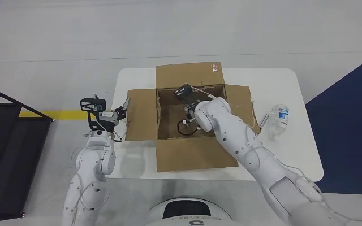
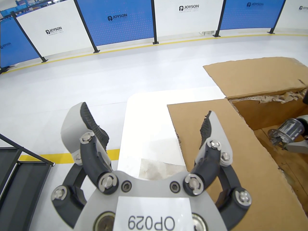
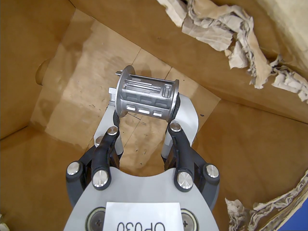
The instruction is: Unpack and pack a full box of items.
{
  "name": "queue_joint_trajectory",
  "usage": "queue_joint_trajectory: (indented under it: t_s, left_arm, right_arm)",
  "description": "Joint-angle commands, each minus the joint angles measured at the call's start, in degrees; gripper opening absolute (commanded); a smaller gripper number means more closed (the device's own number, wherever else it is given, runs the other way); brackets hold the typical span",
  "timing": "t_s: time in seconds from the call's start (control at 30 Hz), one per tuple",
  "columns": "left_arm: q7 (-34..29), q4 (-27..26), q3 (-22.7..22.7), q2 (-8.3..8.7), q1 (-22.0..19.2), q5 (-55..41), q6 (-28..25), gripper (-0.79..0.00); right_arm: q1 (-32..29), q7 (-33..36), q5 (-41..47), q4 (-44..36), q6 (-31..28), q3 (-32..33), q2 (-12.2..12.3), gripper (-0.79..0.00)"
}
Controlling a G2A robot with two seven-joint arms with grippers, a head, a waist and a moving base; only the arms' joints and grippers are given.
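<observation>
Presently the right gripper point(image 3: 146, 109) has its fingers clamped on the metal spool point(image 3: 144, 92) by its end flanges, inside the box point(image 3: 38, 37). We fear it may twist loose, since the contact seems partly hidden. The left gripper point(image 2: 149, 133) hangs wide open and empty, left of the box.

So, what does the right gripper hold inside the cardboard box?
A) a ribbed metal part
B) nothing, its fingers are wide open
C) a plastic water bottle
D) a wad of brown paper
A: the right gripper is shut on the ribbed metal part inside the cardboard box, while the brown paper is the box's own torn edge.
</observation>
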Motion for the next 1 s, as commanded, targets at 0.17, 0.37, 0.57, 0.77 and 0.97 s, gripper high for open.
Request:
queue_joint_trajectory:
  t_s: [0.17, 0.37, 0.57, 0.77, 0.97]
  left_arm:
    - [0.0, 0.0, 0.0, 0.0, 0.0, 0.0, 0.0, 0.0]
    - [0.0, 0.0, 0.0, 0.0, 0.0, 0.0, 0.0, 0.0]
    - [0.0, 0.0, 0.0, 0.0, 0.0, 0.0, 0.0, 0.0]
    - [0.0, 0.0, 0.0, 0.0, 0.0, 0.0, 0.0, 0.0]
    - [0.0, 0.0, 0.0, 0.0, 0.0, 0.0, 0.0, 0.0]
  right_arm:
    - [-1.9, -0.65, -4.3, -6.75, 0.32, 2.29, 0.7, 0.0]
    - [-15.57, -8.98, -13.87, -31.13, -0.98, 10.89, 3.97, 0.0]
    - [-34.87, -16.93, -15.54, -51.26, -7.14, 26.3, 7.08, 0.0]
    - [-41.51, -18.84, -15.19, -55.56, -10.12, 33.48, 7.92, 0.0]
    - [-41.51, -18.84, -15.19, -55.56, -10.12, 33.48, 7.92, 0.0]
